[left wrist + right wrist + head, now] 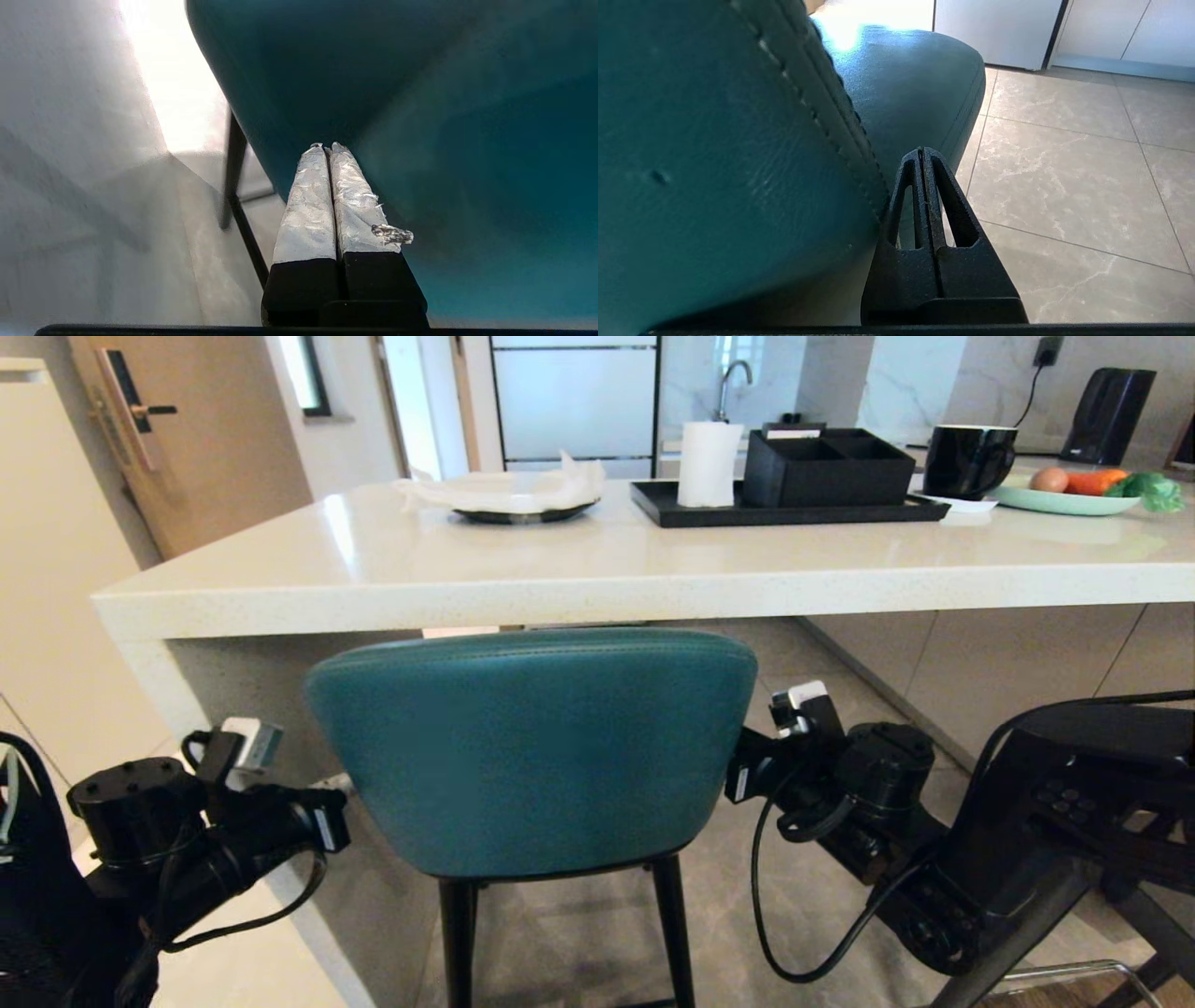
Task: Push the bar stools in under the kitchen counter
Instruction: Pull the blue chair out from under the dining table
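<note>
Here, a teal stool (532,747) stands at the counter's (597,583) front edge, near its left corner.
Its rounded, stitched leather back rises on black legs. The left claw (327,148) and right claw (920,151), both closed and empty, flank that back. On the counter, a black tray (794,511) holds a paper roll (708,464) and a black box (826,467).

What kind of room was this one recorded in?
Most likely a home kitchen: a pale stone counter with a teal bar stool drawn up to it, a sink tap behind, and a plate of vegetables beside a black mug.
</note>
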{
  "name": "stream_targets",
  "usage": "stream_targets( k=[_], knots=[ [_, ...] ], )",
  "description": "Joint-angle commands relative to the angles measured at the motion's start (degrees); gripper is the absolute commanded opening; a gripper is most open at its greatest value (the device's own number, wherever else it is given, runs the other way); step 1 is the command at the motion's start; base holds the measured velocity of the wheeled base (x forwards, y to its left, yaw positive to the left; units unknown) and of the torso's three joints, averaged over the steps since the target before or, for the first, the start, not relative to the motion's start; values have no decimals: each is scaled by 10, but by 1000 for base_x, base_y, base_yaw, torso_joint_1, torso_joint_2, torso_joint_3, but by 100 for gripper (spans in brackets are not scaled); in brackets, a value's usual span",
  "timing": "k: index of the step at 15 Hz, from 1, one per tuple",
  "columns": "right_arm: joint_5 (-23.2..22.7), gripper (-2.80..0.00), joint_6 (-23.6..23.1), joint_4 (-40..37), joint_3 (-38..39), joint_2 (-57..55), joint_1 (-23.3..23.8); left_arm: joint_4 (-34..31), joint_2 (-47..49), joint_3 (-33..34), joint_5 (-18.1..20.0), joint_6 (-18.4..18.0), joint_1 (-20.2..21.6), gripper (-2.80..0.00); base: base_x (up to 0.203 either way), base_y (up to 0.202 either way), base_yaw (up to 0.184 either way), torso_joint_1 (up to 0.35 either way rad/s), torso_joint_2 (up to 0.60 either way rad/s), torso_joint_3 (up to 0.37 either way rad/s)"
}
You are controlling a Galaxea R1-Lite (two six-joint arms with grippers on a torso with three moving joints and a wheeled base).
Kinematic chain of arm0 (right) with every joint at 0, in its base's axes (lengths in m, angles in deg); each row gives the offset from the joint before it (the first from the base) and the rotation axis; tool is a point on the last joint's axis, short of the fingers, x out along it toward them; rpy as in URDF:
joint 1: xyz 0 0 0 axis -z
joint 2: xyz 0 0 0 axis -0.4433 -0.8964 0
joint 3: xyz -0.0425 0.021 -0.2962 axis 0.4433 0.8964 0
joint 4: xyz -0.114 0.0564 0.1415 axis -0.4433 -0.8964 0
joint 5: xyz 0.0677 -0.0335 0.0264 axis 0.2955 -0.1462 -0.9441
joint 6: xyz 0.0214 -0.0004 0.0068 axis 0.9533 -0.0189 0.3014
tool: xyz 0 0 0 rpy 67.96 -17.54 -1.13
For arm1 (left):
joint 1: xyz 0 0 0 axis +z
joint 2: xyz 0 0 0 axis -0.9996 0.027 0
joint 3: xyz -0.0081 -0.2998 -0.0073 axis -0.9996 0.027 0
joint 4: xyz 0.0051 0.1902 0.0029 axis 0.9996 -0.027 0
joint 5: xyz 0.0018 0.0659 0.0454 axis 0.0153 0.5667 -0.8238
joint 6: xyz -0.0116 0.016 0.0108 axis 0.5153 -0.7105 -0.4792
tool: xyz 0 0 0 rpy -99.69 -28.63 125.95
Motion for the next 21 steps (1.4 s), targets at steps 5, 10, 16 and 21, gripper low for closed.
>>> stream_targets(
  k=[5, 10, 16, 21],
  knots=[
    [3, -280, 0, 4, -3, -3, -3, 7, 15, -38, -33, 1, 20, -280, 0, 0, 0, 0, 0, 0],
    [9, -280, 0, 4, -10, -4, -10, 7, -4, -25, -35, -1, -35, -280, 0, 0, 0, 0, 0, 0],
    [13, -280, 1, 4, -10, -5, -15, 7, -22, 5, -99, -1, -82, -280, 0, 0, 0, 0, 0, 0],
    [30, -280, 1, 4, -4, 6, -29, 7, -41, 30, -103, -2, -84, -280, 0, 0, 0, 0, 0, 0]
  ],
)
